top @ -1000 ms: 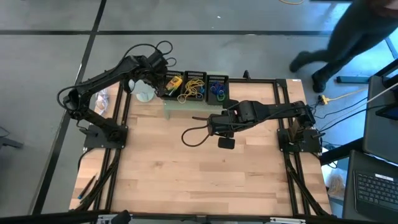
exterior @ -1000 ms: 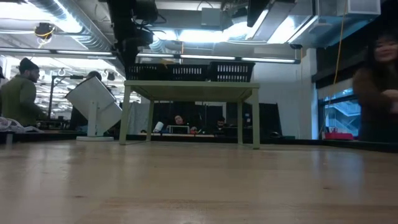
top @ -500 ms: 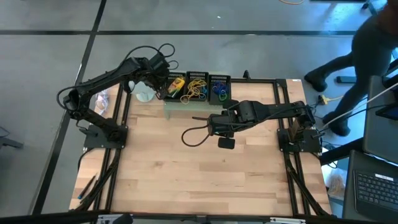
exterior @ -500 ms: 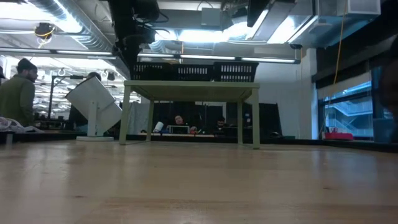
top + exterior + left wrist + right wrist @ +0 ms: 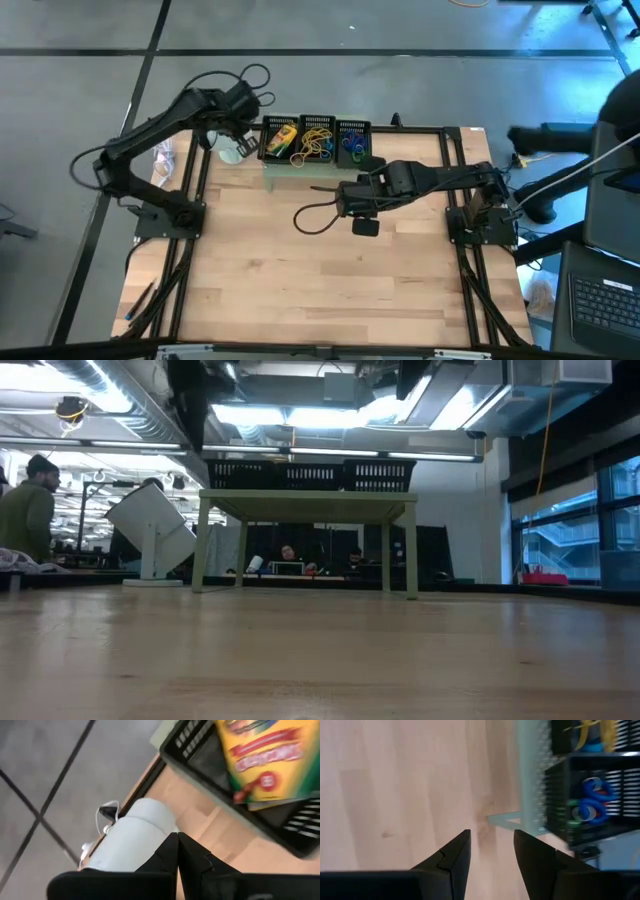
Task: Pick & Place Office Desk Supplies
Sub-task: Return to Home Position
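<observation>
Three black mesh trays stand in a row on a pale green stand [image 5: 300, 170] at the table's far edge. The left tray holds a yellow crayon box [image 5: 279, 135] [image 5: 260, 755], the middle one yellow rubber bands [image 5: 314, 138], and the right one blue and green rings [image 5: 349, 143] [image 5: 590, 805]. My left gripper [image 5: 246, 128] [image 5: 177, 855] is shut and empty, up in the air just left of the left tray. My right gripper [image 5: 338, 192] [image 5: 491, 840] hovers open over bare wood in front of the stand, with nothing between its fingers.
A white cylindrical device [image 5: 232, 152] [image 5: 132, 837] sits at the table's far left corner, below my left gripper. A black cable loop [image 5: 315, 218] hangs by my right arm. A person [image 5: 25, 510] stands in the room beyond the table. Bare wood stretches toward the near edge.
My left gripper has risen and drawn away from the left tray toward the table's far left corner, staying shut. In the low view its arm has moved left and up above the trays. The person beyond the table's right side has moved out of the low view.
</observation>
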Controlling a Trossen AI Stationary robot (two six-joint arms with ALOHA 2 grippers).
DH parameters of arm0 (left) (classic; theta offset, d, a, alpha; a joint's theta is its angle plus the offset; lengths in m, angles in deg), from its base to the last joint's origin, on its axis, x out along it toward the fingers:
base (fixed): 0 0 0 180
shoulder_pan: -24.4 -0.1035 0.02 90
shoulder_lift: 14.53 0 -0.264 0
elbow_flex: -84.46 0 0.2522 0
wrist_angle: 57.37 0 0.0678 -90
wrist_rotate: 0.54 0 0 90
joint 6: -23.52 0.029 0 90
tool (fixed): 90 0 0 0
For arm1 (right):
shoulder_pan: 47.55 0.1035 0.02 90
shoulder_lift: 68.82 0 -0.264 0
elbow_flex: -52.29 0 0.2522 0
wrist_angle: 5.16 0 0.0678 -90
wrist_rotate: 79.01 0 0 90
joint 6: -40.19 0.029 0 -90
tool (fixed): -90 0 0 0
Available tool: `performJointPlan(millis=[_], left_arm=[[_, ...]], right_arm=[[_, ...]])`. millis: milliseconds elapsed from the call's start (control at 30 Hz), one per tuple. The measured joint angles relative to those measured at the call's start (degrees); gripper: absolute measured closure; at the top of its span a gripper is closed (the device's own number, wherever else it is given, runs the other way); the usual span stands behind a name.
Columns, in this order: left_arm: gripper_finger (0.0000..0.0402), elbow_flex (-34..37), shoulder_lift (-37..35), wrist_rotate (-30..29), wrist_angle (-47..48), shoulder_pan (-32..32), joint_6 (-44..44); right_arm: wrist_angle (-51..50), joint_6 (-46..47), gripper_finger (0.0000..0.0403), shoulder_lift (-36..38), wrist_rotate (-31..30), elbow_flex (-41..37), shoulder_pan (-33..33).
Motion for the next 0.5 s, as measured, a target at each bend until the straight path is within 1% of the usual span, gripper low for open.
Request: performJointPlan(millis=[67,133,233,300,400,500], left_arm=[[0.04,-0.1,-2.53,-0.02,0.02,1.49,-0.94],[0.04,-0.1,-5.23,0.02,0.04,3.34,-2.52],[0.0401,-0.1,-10.01,-0.16,0.02,7.32,-5.75],[0.04,0.6,-13.15,-0.69,-1.62,10.66,-8.17],[0.0399,4.35,-18.06,-1.0,-5.12,16.33,-10.59],[0.0401,10.01,-22.74,-1.31,-8.91,22.08,-13.04]], right_arm=[[0.01,-1.11,0.025,0.87,-1.73,0.0,0.27],[-0.01,-1.61,0.025,2.25,-2.03,0.0,0.84],[-0.01,-1.69,0.025,5.09,-2.01,0.0,2.03],[0.25,-1.7,0.025,7.39,-2.05,-0.22,2.9],[2.92,-1.36,0.025,11.28,-2.48,-2.28,4.15],[6.95,-0.22,0.025,15.15,-4.38,-6.29,5.66]])
